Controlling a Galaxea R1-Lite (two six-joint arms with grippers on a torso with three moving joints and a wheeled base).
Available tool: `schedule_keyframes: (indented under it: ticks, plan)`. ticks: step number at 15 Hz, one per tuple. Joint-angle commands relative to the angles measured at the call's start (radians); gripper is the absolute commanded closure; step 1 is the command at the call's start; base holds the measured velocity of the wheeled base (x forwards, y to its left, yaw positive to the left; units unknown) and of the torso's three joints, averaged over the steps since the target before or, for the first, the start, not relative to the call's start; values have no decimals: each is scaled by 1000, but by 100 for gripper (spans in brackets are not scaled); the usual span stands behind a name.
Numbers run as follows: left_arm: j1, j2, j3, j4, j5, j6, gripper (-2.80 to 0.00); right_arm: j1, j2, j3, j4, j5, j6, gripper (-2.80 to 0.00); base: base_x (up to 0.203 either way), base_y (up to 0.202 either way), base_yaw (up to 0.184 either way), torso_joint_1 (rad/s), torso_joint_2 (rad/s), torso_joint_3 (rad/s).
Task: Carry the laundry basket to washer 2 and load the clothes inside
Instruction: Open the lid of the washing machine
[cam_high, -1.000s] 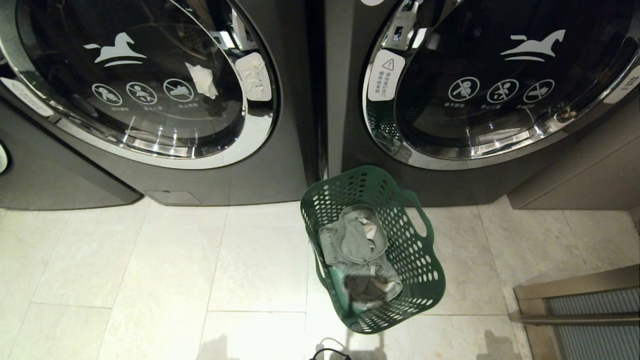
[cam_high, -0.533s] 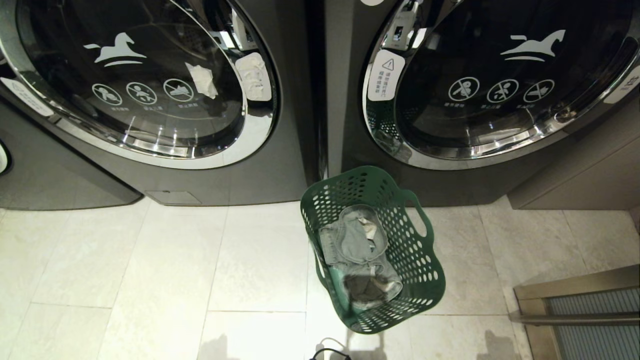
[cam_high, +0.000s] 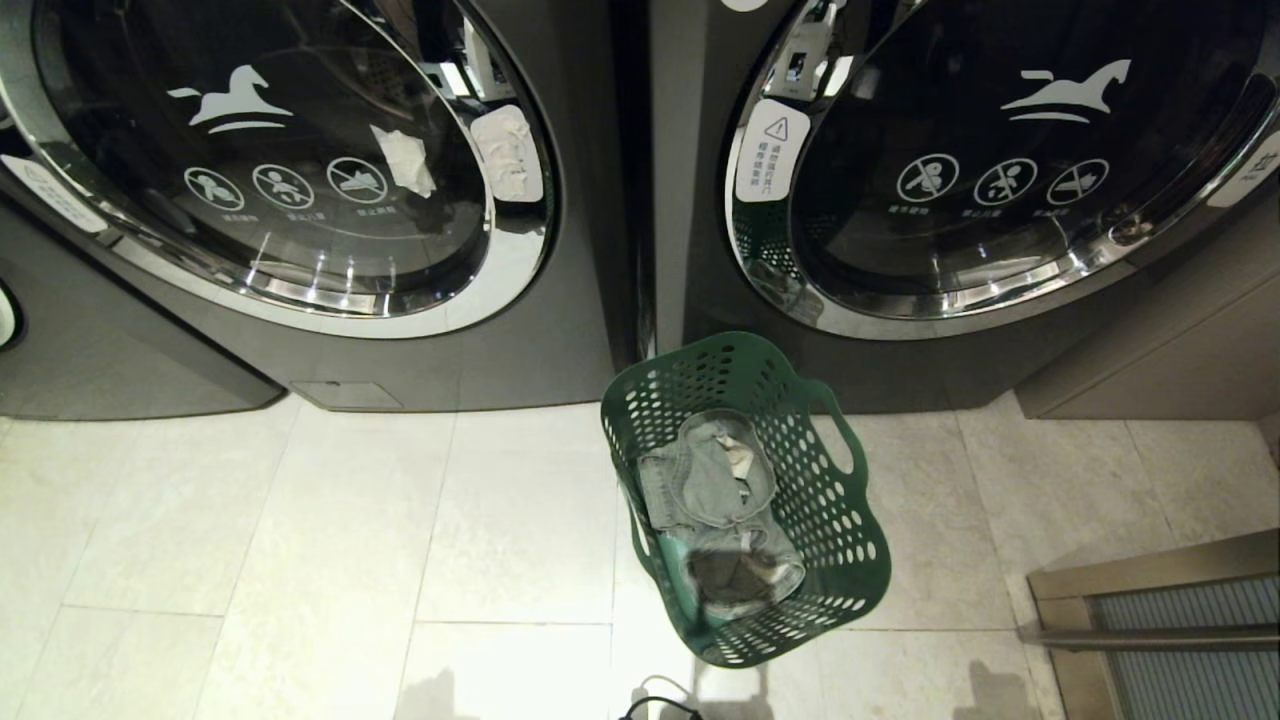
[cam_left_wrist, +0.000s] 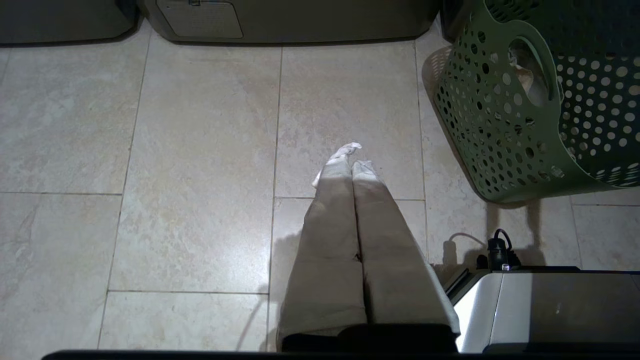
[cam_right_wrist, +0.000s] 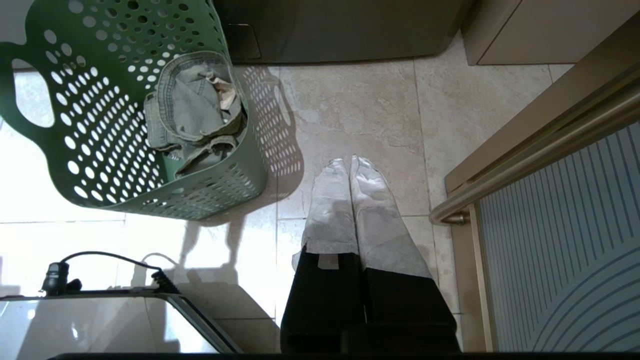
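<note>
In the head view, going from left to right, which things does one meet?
Left washer door → green laundry basket holding grey clothes → right washer door → striped metal-framed panel at the lower right.

Perforated green plastic laundry basket (cam_high: 830, 500) holds faded denim clothes (cam_high: 710, 480), sitting on glossy stone-look floor tiles (cam_high: 300, 540) beneath chrome-ringed glass washer doors (cam_high: 990, 160).

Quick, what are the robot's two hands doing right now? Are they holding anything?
Left gripper: shut, holding nothing, over the floor tiles.
Right gripper: shut, holding nothing, beside the green laundry basket.
</note>
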Motion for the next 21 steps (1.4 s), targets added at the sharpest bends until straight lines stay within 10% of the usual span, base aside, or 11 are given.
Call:
schedule_keyframes:
  ticks: [1, 8, 11, 16, 21]
  plan:
    - [0, 0, 4, -7, 1, 0, 0, 1, 2, 4, 0, 0, -1, 0, 0, 0, 0, 0, 0, 0]
    - [-1, 0, 8, -30, -2, 6, 0, 0, 2, 4, -1, 0, 21, 0, 0, 0, 0, 0, 0, 0]
    - [-2, 46, -175, -31, -18, 7, 0, 0, 2, 3, -1, 0, 12, 0, 0, 0, 0, 0, 0, 0]
    - [-111, 600, -703, 8, -80, -157, 0, 0, 2, 3, 0, -1, 9, 0, 0, 0, 0, 0, 0, 0]
    - [-193, 1158, -786, -292, -236, -355, 0, 0, 2, 3, 2, 9, -37, 0, 0, 0, 0, 0, 0, 0]
